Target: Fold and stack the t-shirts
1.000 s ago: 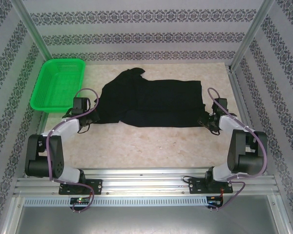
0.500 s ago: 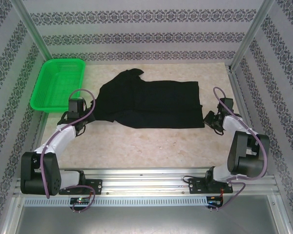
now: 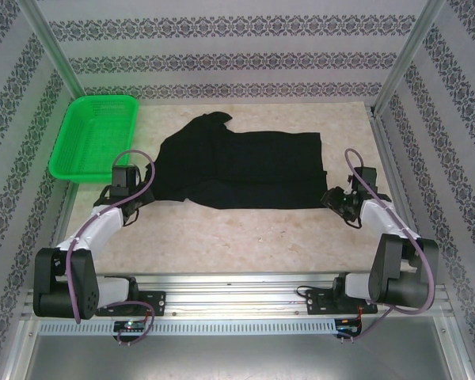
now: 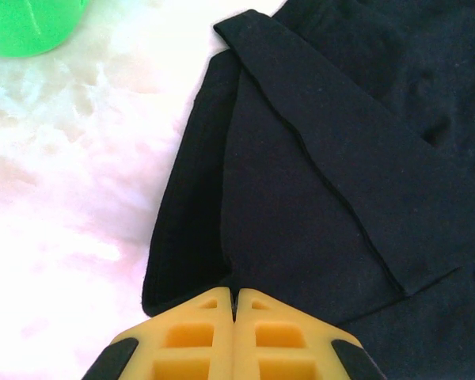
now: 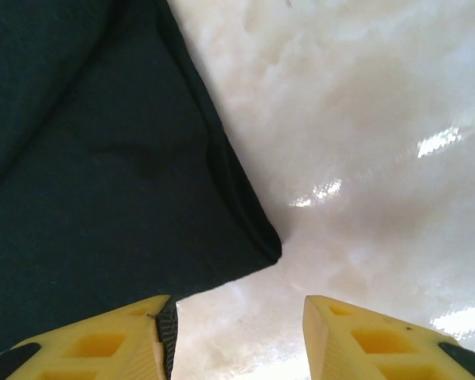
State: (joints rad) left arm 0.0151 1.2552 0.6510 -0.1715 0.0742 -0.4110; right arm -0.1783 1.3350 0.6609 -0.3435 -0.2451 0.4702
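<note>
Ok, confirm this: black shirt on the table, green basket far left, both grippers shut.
Only the left gripper is shut. The right gripper is open, jaws apart near the shirt corner, as the right wrist view shows. The rest holds.

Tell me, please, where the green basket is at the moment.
In the top view, the green basket sits at the table's far left corner, just left of the black t-shirt and apart from it.
</note>
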